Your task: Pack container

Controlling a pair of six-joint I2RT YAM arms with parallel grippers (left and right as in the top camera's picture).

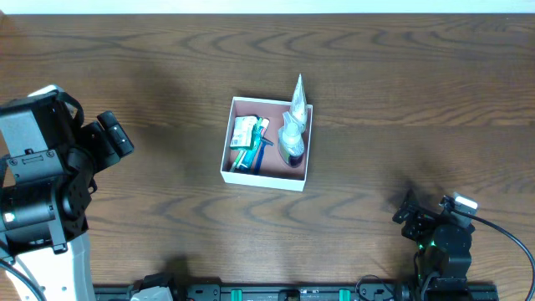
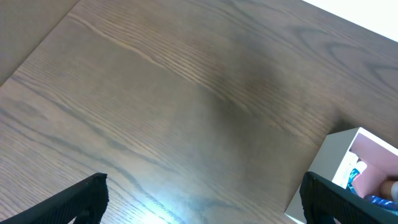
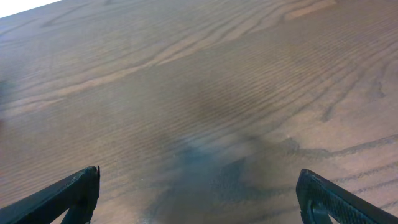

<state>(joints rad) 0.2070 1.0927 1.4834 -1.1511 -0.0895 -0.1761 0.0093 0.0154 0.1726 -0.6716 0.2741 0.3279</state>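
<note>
The container (image 1: 264, 178), a white square box with a pink inside, stands mid-table. In it lie a green packet (image 1: 244, 132), a blue toothbrush (image 1: 256, 155) and a small bottle in clear wrap (image 1: 292, 134). My left gripper (image 1: 113, 135) hangs at the table's left, well clear of the box. In the left wrist view that gripper (image 2: 205, 208) is open over bare wood, with a corner of the container (image 2: 323, 168) at the right edge. My right gripper (image 1: 408, 214) sits low at the front right. The right wrist view shows it (image 3: 199, 202) open, nothing between its fingers.
The dark wooden table (image 1: 401, 92) spreads on all sides of the box. The left arm's white forearm (image 1: 50, 259) takes up the front left corner, and a black rail (image 1: 276, 293) runs along the front edge.
</note>
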